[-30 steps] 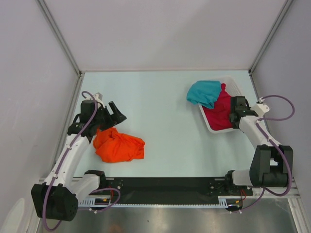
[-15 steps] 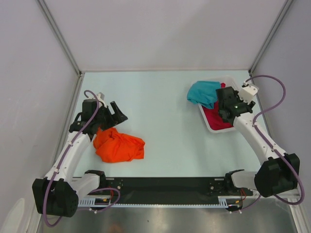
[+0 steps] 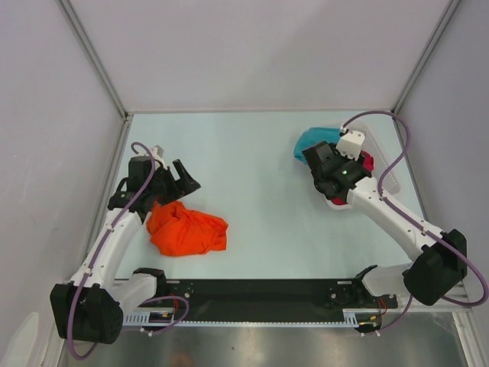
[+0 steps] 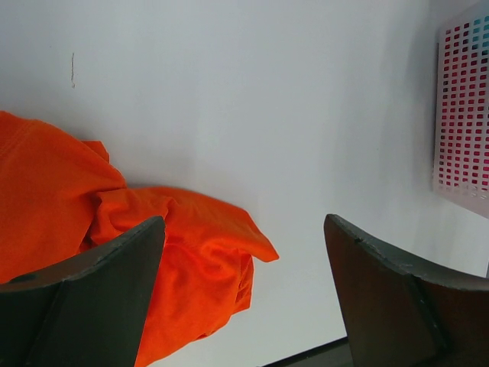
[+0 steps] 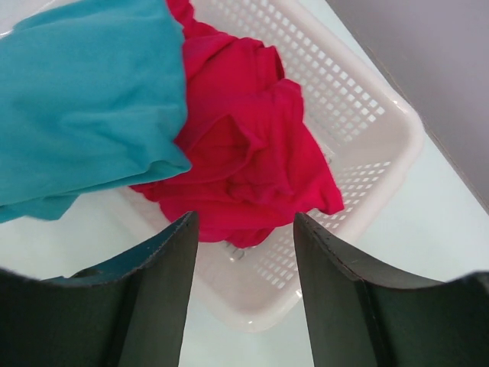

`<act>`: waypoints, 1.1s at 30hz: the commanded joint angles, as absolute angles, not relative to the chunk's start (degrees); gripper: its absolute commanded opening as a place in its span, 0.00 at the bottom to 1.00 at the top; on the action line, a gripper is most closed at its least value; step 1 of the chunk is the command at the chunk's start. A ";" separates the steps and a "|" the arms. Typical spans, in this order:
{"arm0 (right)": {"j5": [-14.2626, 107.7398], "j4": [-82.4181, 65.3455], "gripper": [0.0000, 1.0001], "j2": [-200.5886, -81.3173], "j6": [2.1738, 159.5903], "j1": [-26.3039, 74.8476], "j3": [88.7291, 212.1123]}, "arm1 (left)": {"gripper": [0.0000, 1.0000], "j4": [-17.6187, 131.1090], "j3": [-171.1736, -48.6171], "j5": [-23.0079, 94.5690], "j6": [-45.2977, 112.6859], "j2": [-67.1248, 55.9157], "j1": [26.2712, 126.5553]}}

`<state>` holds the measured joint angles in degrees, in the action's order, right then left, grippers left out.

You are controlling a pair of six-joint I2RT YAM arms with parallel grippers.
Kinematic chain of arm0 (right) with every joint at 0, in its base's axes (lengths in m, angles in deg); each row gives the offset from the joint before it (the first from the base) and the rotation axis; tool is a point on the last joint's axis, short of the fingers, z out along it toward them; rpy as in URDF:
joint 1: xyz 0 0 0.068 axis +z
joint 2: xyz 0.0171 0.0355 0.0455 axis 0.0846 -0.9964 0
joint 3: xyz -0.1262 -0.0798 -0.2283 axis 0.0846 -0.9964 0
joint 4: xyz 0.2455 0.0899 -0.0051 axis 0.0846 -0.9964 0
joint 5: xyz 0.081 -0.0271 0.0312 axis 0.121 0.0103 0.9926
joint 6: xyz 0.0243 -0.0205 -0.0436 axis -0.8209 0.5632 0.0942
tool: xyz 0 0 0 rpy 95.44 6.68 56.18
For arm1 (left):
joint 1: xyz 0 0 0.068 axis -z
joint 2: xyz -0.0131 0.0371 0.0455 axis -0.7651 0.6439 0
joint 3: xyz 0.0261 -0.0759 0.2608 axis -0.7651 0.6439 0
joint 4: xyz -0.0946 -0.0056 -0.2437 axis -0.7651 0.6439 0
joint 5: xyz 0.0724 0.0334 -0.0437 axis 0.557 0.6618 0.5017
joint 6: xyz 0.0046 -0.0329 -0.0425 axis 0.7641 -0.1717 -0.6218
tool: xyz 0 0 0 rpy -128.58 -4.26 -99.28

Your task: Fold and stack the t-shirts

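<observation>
a: while no shirt is folded yet, where does each lie relative to the basket (image 5: pixel 397 138)?

b: magenta shirt (image 5: pixel 244 153): crumpled inside the basket. teal shirt (image 5: pixel 84 99): draped over the basket's left rim in the top view, partly spilling onto the table (image 3: pixel 252 153). orange shirt (image 3: pixel 186 229): bunched on the table, well apart from the basket, far to its left.

a: and the grippers?

b: right gripper (image 5: pixel 244 222): poised above the basket, over the magenta shirt, jaws parted, nothing between them. left gripper (image 4: pixel 243 222): far left of the basket, hovering over the orange shirt's edge, jaws spread wide, empty.

a: progress, then?

b: judged as barely begun. one shirt lies outside the basket, but none is spread flat, folded or stacked. remaining: empty the basket, flatten and fold all three, then pile them.
</observation>
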<state>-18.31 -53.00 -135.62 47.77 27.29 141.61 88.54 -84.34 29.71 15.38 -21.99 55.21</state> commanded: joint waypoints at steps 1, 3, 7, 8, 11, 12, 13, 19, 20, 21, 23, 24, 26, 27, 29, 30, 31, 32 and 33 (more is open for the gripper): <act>-18.93 -50.05 0.58 -137.38 50.07 30.21 145.45 | 0.90 87.68 -84.57 29.45 16.36 -23.44 54.75; -16.11 -45.24 0.58 -138.27 54.81 30.48 145.36 | 0.90 87.68 -84.48 29.36 16.44 -23.44 54.83; -0.95 -34.50 0.58 -142.13 65.53 30.65 145.18 | 0.90 87.85 -84.75 29.28 16.36 -23.71 54.75; 1.20 -33.00 0.59 -144.92 67.11 30.74 145.97 | 0.90 88.11 -85.01 29.36 16.36 -23.88 54.83; 7.27 -31.50 0.59 -153.78 71.60 30.83 151.75 | 0.90 88.99 -85.62 29.89 16.80 -24.32 54.84; 8.59 -32.19 0.60 -156.18 73.00 30.83 153.61 | 0.90 89.26 -85.80 30.33 17.06 -24.41 54.84; 10.95 -32.81 0.59 -158.55 73.54 30.92 155.89 | 0.90 89.52 -86.06 30.50 17.15 -24.58 54.84; 17.03 -35.45 0.59 -176.05 76.00 31.00 169.26 | 0.91 91.28 -87.64 31.65 18.20 -25.11 54.66; 16.51 -35.80 0.59 -177.54 76.18 30.83 171.18 | 0.91 91.72 -87.91 31.82 18.55 -25.29 54.57; 15.73 -35.80 0.59 -180.17 76.27 30.74 171.64 | 0.91 91.89 -88.09 31.91 18.73 -25.20 54.49; 14.32 -35.80 0.57 -181.77 76.01 29.87 172.08 | 0.91 92.42 -88.53 32.26 19.08 -25.38 54.40; 14.23 -35.80 0.57 -182.12 75.57 28.73 171.30 | 0.91 92.60 -88.61 32.44 19.43 -25.29 54.31; 14.22 -35.02 0.55 -180.99 73.12 27.32 169.46 | 0.91 92.78 -88.70 32.62 19.70 -25.29 54.13; 14.31 -34.40 0.55 -180.12 72.06 25.49 167.88 | 0.91 92.77 -88.70 32.62 19.70 -25.11 54.13; 14.75 -31.95 0.54 -175.99 70.22 23.98 162.52 | 0.91 92.69 -88.62 32.35 19.52 -24.41 54.04; 14.32 -31.33 0.53 -174.24 69.86 22.76 160.94 | 0.91 92.60 -88.61 32.18 19.52 -24.24 54.13; 13.62 -30.19 0.53 -171.35 69.77 22.22 158.05 | 0.91 92.34 -88.44 31.92 19.35 -24.15 54.05; 13.00 -30.00 0.53 -169.66 69.77 21.78 156.98 | 0.91 92.16 -88.35 31.83 19.26 -24.06 54.04; 12.04 -29.83 0.53 -168.26 69.94 21.17 156.09 | 0.91 91.81 -88.09 31.74 19.08 -23.97 54.04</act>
<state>14.93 -32.98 -177.89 71.84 23.83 159.84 92.69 -86.39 31.88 18.40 -24.02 54.60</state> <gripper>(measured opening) 0.532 0.907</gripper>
